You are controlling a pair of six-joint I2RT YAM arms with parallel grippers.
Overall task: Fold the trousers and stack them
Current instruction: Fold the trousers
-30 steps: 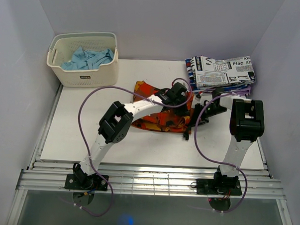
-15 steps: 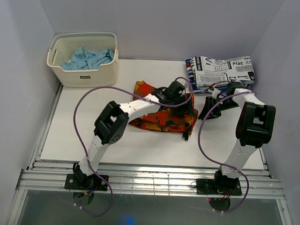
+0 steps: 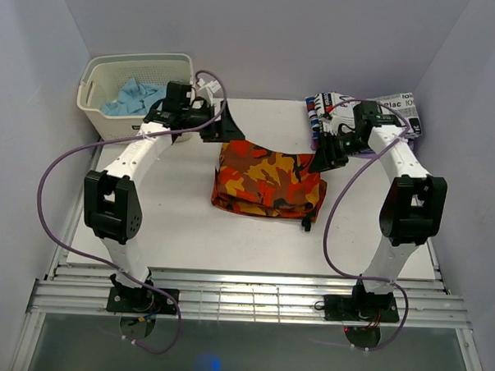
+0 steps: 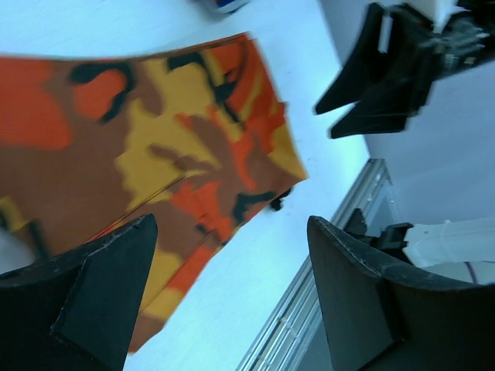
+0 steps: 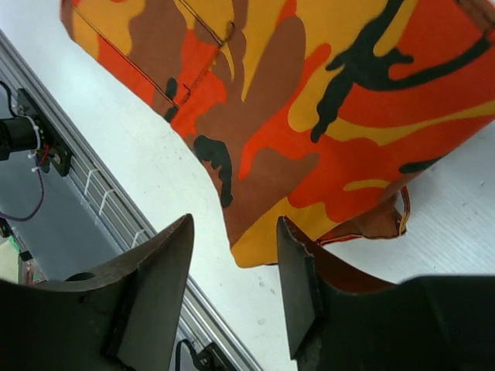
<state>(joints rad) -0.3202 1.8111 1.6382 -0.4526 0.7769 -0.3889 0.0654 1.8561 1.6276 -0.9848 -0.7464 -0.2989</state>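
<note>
Left hand (image 4: pixel 232 270) wide, right hand (image 5: pixel 232 263) half-parted, both empty — the trousers (image 3: pixel 268 182) below look soft and floppy, so pinch a folded edge.

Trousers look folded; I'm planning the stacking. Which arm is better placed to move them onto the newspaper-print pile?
Probably right: the right gripper hangs open between trousers and pile; the left gripper sits near the basket.

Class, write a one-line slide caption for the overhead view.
Folded trousers on the table; left hand open by the basket, right hand open by the newsprint garment.
</note>
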